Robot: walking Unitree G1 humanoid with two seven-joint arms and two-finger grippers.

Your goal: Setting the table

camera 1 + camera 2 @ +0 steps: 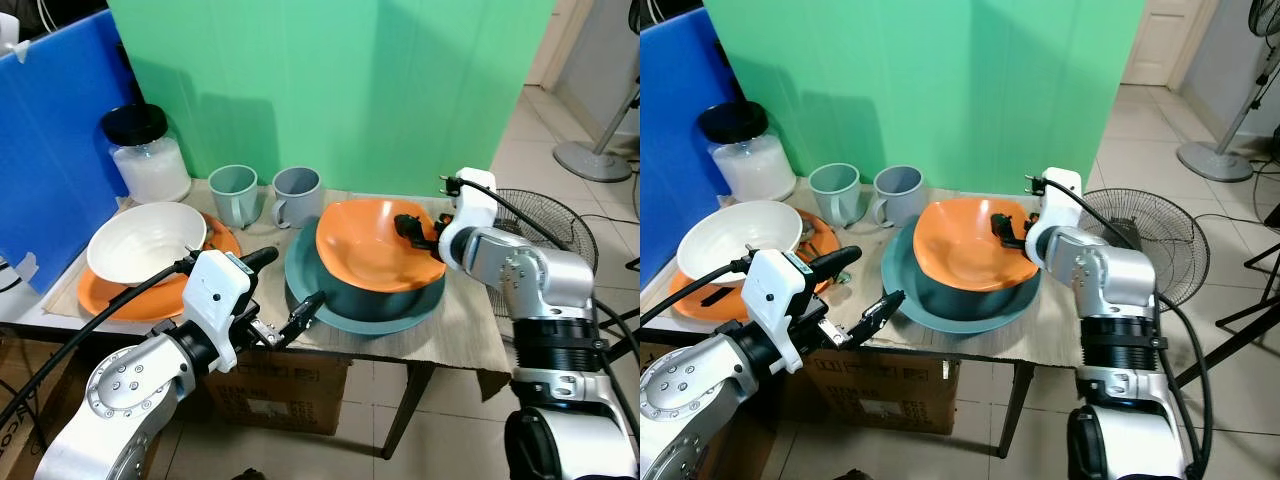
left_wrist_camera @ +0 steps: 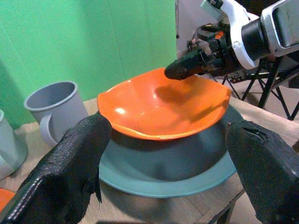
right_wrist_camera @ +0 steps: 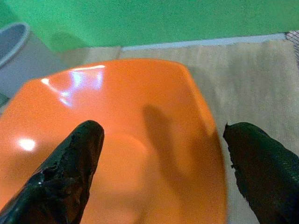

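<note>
Two stacks only, nothing laid out. Right tool [image 1: 418,232] spread over orange bowl [image 1: 372,243] on teal plate; left tool [image 1: 283,297] spread, near teal plate [image 1: 330,312].

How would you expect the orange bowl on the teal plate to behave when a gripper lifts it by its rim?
The orange bowl looks rigid, so it should keep its shape. Its glossy surface shows highlights, so the right gripper, open at the rim, may slip. It sits tilted on the teal plate, so it could rock or slide if nudged.
</note>
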